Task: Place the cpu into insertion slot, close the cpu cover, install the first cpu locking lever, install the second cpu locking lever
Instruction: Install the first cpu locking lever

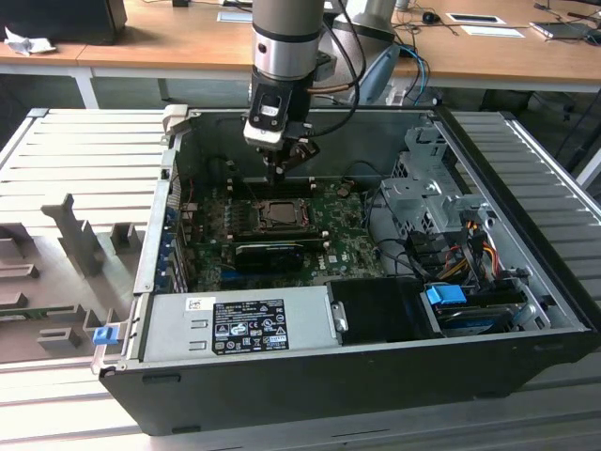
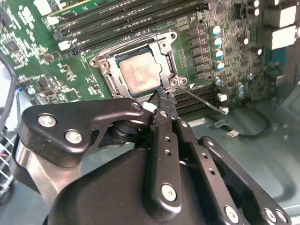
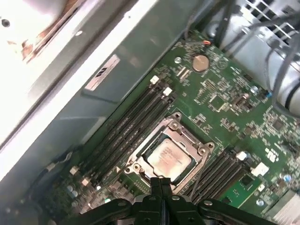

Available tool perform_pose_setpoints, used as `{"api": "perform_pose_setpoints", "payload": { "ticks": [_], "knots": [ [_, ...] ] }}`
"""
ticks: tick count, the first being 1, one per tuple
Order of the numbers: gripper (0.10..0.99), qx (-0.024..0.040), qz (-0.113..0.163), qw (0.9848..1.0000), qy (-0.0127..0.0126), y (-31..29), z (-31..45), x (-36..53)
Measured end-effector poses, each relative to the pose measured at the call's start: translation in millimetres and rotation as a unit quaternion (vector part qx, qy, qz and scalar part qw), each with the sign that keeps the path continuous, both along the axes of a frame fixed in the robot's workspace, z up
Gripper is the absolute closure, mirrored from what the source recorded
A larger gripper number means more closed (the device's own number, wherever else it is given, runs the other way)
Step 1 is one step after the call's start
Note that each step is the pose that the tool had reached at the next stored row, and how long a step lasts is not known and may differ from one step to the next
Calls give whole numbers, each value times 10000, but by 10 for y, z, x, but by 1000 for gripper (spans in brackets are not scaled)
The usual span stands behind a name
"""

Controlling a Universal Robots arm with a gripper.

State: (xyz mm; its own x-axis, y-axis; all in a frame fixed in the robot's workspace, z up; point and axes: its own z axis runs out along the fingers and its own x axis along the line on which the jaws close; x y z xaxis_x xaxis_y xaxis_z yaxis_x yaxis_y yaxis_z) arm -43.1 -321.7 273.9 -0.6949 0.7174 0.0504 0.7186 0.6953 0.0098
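Second wrist view, hand [image 2: 162,97] clenched at cpu cover [image 2: 165,49] edge, cpu [image 2: 138,75] showing through its window

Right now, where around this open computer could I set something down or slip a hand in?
Bare ribbed table lies on the exterior view's left of the case, past the grey fixtures, and along its right. Inside is crowded: the gripper hangs over the cpu, and cables fill the right.

The cpu [image 2: 139,75] lies grey inside the window of the cpu cover [image 2: 111,78], which is down flat on the green motherboard [image 2: 40,70]. The hand [image 2: 162,95], fingertips pressed together, hovers near one cover corner beside a thin metal lever [image 2: 202,101].
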Motion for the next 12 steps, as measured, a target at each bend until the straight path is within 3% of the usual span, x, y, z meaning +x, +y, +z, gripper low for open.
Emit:
{"api": "perform_pose_setpoints", "payload": {
  "ticks": [3, 6, 7, 9, 11, 12],
  "knots": [
    [980, 0, 420, 9991, -2, 0, -2, 0],
    [980, 0, 776, 9970, -2, 0, -5, 0],
    [980, 0, 926, 9957, -2, 0, -7, 0],
    [980, 0, 1304, 9915, -2, 0, -12, 0],
    [980, 0, 1496, 9888, -2, 0, -15, 0],
    [980, 0, 1655, 9862, -2, 0, -18, 0]
  ]
}}
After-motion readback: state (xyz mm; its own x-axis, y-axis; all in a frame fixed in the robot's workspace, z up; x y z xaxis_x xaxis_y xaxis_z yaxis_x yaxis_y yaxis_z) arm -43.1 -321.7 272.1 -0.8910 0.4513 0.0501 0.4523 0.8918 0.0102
